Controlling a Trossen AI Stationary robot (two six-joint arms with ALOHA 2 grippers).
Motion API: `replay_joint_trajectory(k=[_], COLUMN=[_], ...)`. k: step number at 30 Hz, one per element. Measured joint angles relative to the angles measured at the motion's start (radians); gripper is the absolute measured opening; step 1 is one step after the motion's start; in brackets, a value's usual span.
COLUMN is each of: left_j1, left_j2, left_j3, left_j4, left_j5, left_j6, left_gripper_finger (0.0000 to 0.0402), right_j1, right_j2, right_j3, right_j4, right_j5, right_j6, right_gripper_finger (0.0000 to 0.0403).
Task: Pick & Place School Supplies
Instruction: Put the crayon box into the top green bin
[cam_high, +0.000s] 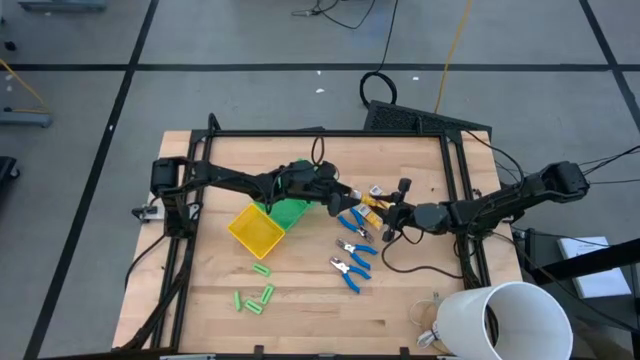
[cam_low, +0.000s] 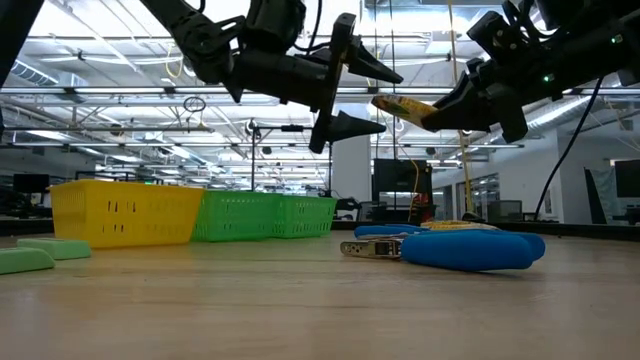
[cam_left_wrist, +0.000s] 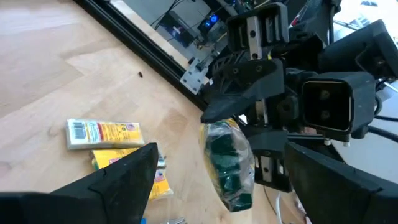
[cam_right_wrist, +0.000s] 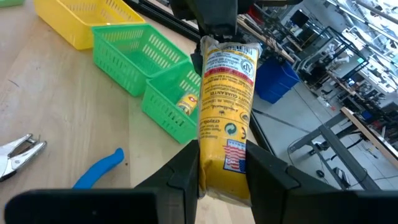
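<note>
A yellow oblong packet (cam_right_wrist: 227, 93) hangs in the air over the table's middle, with my right gripper (cam_high: 392, 215) shut on it. My left gripper (cam_low: 390, 100) is open and faces it; its fingers (cam_left_wrist: 124, 177) stand above and below the packet's free end (cam_low: 385, 100), and no touch shows. Two more yellow packets (cam_left_wrist: 106, 134) lie flat on the table under the grippers. Another yellow piece (cam_right_wrist: 186, 102) lies in a green compartment of the tray (cam_right_wrist: 140, 53). Three blue-handled tools (cam_high: 352, 250) and several light-green sticks (cam_high: 255, 298) lie on the wood. My right gripper pinches the packet's near end (cam_right_wrist: 224, 155) between its two fingers (cam_right_wrist: 186, 171), one on each flat side. The fingers come about level from the table's right and lie along the packet. The packet sticks out ahead of them toward my left gripper, lifted clear of the table.
The yellow tray compartment (cam_high: 255, 228) and the green ones (cam_high: 292, 212) sit left of centre, under my left arm. A big white cup (cam_high: 505, 320) stands at the near right corner. A black frame (cam_high: 455, 180) edges the table. Bare wood lies along the near edge.
</note>
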Motion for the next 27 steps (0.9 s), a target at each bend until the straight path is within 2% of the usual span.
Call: replay_joint_trajectory(k=[4, 10, 17, 27], left_j1=[0.000, -0.013, -0.042, -0.049], left_j2=[0.000, 0.000, 0.000, 0.000], left_j3=[0.000, 0.000, 0.000, -0.001], left_j4=[0.002, 0.020, 0.019, 0.019], left_j5=[-0.001, -0.004, -0.089, -0.098], left_j6=[-0.013, -0.032, -0.008, 0.021], left_gripper_finger=[0.0346, 0.0305, 0.0266, 0.0238], right_j1=[0.000, 0.000, 0.000, 0.000], right_j2=[0.000, 0.000, 0.000, 0.000], right_j3=[0.000, 0.000, 0.000, 0.000], right_j4=[0.000, 0.000, 0.000, 0.000], right_j5=[-0.005, -0.005, -0.006, -0.006], right_j6=[0.000, -0.003, -0.002, -0.003], right_gripper_finger=[0.0096, 0.0096, 0.0096, 0.0096])
